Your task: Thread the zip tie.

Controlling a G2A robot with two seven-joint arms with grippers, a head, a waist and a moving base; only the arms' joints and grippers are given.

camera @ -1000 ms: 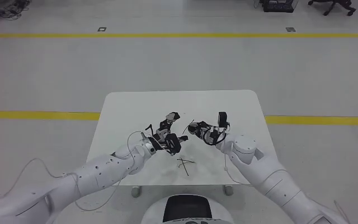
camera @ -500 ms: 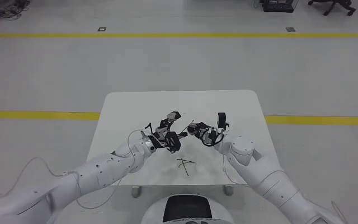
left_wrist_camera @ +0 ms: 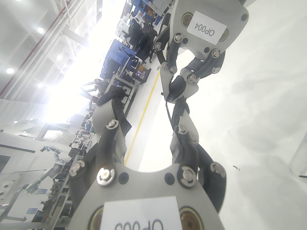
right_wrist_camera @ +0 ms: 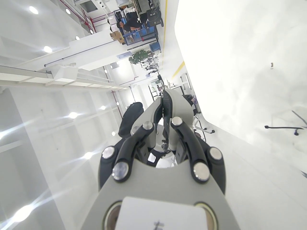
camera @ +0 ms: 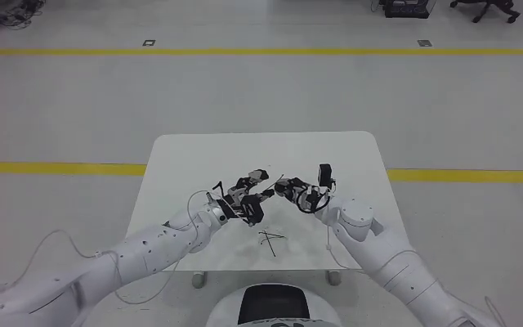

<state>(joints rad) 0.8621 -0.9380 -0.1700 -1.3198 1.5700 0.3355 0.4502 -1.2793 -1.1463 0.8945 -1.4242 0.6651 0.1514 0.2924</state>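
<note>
A thin black zip tie (camera: 275,181) is pinched in my right gripper (camera: 282,190), which is shut on it above the middle of the white table (camera: 343,155). In the right wrist view the gripper (right_wrist_camera: 165,96) is shut, and the tie's tip (right_wrist_camera: 160,78) sticks out past the fingertips. My left gripper (camera: 261,186) faces it tip to tip and stands open (left_wrist_camera: 146,104). In the left wrist view the strap (left_wrist_camera: 168,117) hangs from the right gripper (left_wrist_camera: 176,95) and runs close along one left finger (left_wrist_camera: 182,120). I cannot tell whether they touch.
Loose black zip ties (camera: 270,239) lie crossed on the table, nearer the front edge than the grippers, and show in the right wrist view (right_wrist_camera: 283,127) too. White tabletop surrounds both arms; the floor has yellow lines (camera: 261,51).
My left gripper has closed about halfway, staying almost in place. The right gripper has barely moved.
</note>
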